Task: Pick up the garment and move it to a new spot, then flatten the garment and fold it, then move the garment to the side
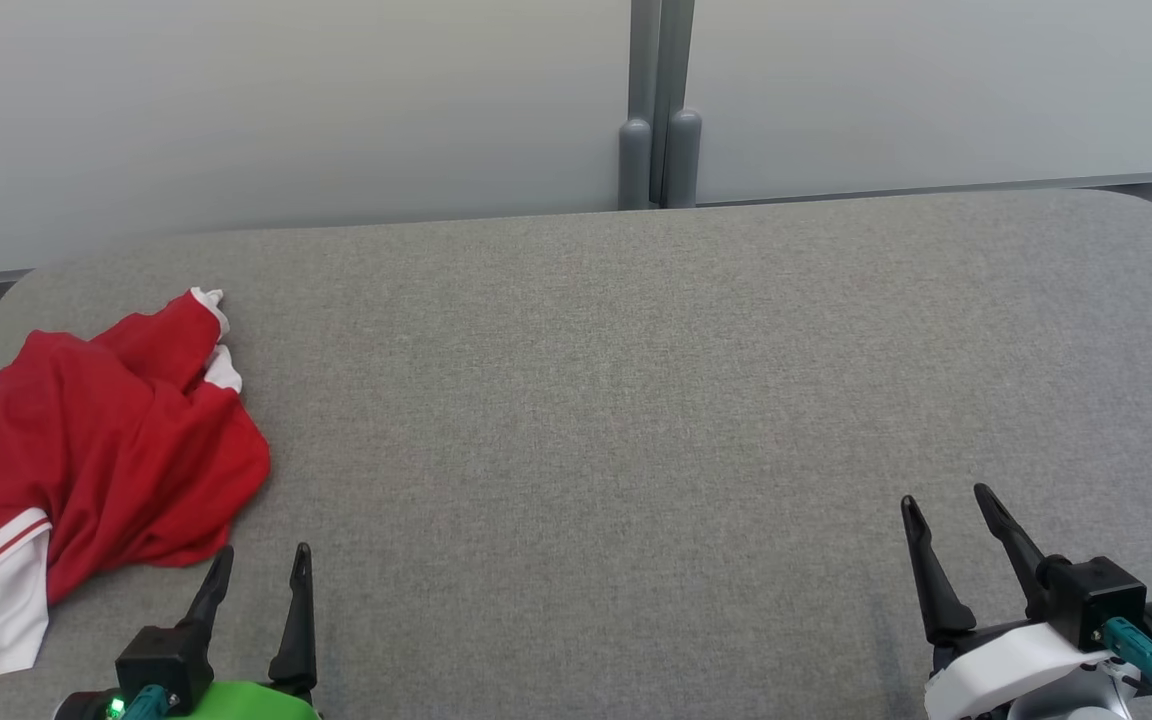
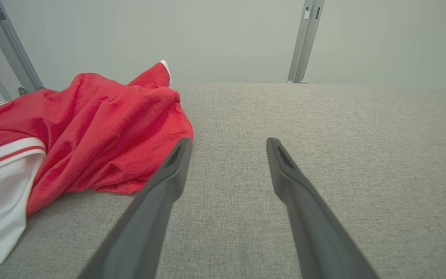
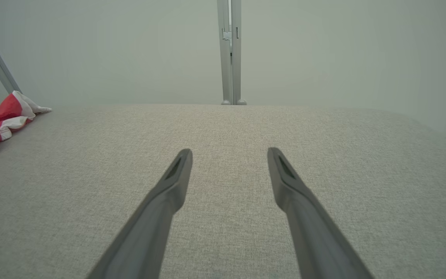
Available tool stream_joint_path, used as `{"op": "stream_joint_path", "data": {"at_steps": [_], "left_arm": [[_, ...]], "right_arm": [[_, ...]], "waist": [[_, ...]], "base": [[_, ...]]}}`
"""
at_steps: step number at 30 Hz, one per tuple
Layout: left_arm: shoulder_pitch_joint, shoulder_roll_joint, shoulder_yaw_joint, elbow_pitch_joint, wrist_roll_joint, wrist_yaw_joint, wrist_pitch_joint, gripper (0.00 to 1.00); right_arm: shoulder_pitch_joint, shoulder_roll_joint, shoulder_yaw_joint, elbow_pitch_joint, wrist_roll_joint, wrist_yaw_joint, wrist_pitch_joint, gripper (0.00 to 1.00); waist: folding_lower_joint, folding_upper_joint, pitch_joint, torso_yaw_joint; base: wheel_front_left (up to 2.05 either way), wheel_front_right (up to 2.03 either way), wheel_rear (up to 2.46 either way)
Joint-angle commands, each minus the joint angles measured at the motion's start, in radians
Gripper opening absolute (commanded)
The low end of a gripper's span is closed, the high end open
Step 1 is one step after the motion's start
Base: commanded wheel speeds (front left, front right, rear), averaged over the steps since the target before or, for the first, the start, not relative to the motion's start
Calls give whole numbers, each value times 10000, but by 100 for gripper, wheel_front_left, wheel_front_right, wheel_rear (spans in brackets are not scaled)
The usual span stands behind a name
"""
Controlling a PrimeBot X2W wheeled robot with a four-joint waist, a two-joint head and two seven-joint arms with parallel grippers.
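We see the red-and-white garment [image 1: 96,440] crumpled at the left edge of the desk [image 1: 636,400]. Our left end effector [image 1: 266,548] hovers just beside it, spread wide and empty. Our right end effector [image 1: 944,493] is likewise spread and empty, well apart from it.

From our head we look down on the tabletop [image 1: 636,400]; both wrist cameras skim it low, sharing the garment [image 2: 103,128].

grey fabric table [image 1: 636,400] | pale wall panel [image 1: 286,100] | grey post [image 1: 660,100]
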Motion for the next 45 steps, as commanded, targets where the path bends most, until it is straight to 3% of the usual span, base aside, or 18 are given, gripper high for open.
{"op": "stream_joint_path", "data": {"at_steps": [1,20,38,45], "left_arm": [[160,-27,44,27,-56,-27,-29,100],[-30,-98,135,140,-123,-27,-26,100],[344,-360,713,-25,-80,-23,-19,100],[491,-415,955,-118,-175,-24,-19,100]], "right_arm": [[110,-38,3,16,35,4,-34,100],[163,42,-58,38,3,4,-35,100],[-198,62,508,38,-3,4,-33,100],[-353,51,840,91,41,3,-33,100]], "waist": [[-1,116,-2,-8],[-1,116,23,171],[-1,116,-192,3192],[-1,116,-250,3870]], "base": [[0,0,0],[0,0,0],[0,0,0],[0,0,0]]}}
